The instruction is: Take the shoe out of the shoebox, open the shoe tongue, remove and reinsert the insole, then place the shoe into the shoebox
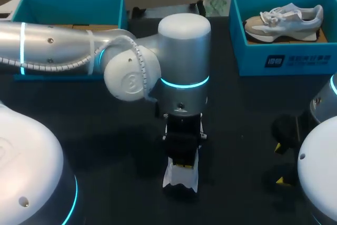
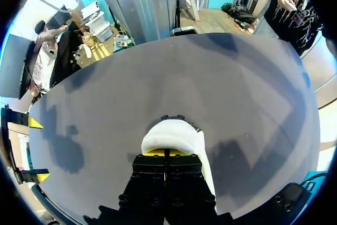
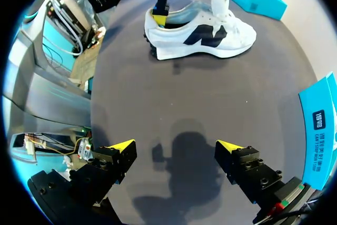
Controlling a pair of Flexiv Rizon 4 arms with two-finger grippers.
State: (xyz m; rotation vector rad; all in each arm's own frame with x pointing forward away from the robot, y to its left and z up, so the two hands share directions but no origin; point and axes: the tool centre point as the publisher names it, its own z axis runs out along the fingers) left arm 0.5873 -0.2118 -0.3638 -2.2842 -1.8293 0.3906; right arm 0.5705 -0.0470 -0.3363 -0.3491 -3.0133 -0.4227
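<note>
On the dark table [image 1: 105, 146] I count two grippers, two blue boxes and two shoes. The left gripper [image 2: 166, 154] points down at the middle of the table. Its two yellow tips are squeezed close together on one end of the white shoe [image 3: 200, 38]. That end is the heel. The shoe stands on its sole on the table, out of both boxes. It is white with a big dark letter on its side, and a white flap sticks up from its top. The right gripper [image 3: 175, 147] hangs over bare table near the right side, well apart from the white shoe. Its fingers [image 3: 118, 148] are spread wide and hold nothing. Farther back, at the right corner, the right box [image 1: 295, 59] holds the second shoe [image 1: 284, 19], which is white and tan with white laces. At the back left corner sits the left box [image 1: 68, 2], partly hidden behind the left arm [image 1: 52, 48].
</note>
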